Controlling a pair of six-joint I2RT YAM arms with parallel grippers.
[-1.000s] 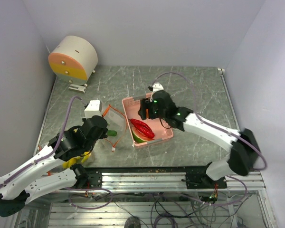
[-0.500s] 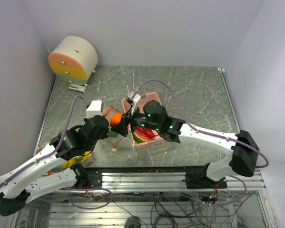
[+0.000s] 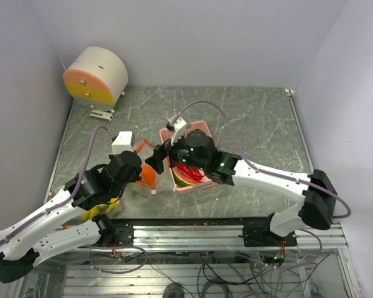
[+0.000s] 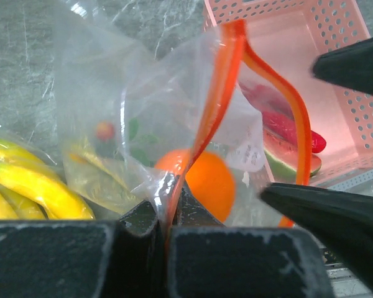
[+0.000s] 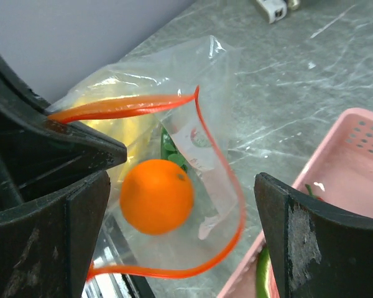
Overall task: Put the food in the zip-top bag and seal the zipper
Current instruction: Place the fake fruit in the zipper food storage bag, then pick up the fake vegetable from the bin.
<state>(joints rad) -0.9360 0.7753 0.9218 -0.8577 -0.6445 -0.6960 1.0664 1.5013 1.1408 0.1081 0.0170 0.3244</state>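
**A:** While the zip-top bag (image 4: pixel 105 112) gapes beside the pink tray (image 4: pixel 354 37), what has the left arm (image 3: pixel 56 214) got hold of?

**B:** Its jaws are pressed together on the zipper (image 4: pixel 221 81). They pinch the left side of the orange-red strip, so the mouth stands up in a loop just left of the tray.

**A:** And the right arm (image 3: pixel 267 177)?

**B:** Its jaws are spread wide with nothing between them, hanging over the bag's mouth at the tray's left edge.

**A:** Where is the orange (image 5: pixel 156 195)?

**B:** Inside the bag, below that loop, left of the tray and touching neither of the right arm's jaws.

**A:** The rest of the food?

**B:** The bananas (image 4: pixel 31 180) show yellow through the plastic, farther left of the tray than the orange. The chili peppers (image 4: pixel 292 127) and the watermelon slice (image 4: pixel 280 158) lie in the tray itself, at its near end, touching each other.

**A:** And the tray?

**B:** Flat on the worktop (image 3: pixel 248 118).
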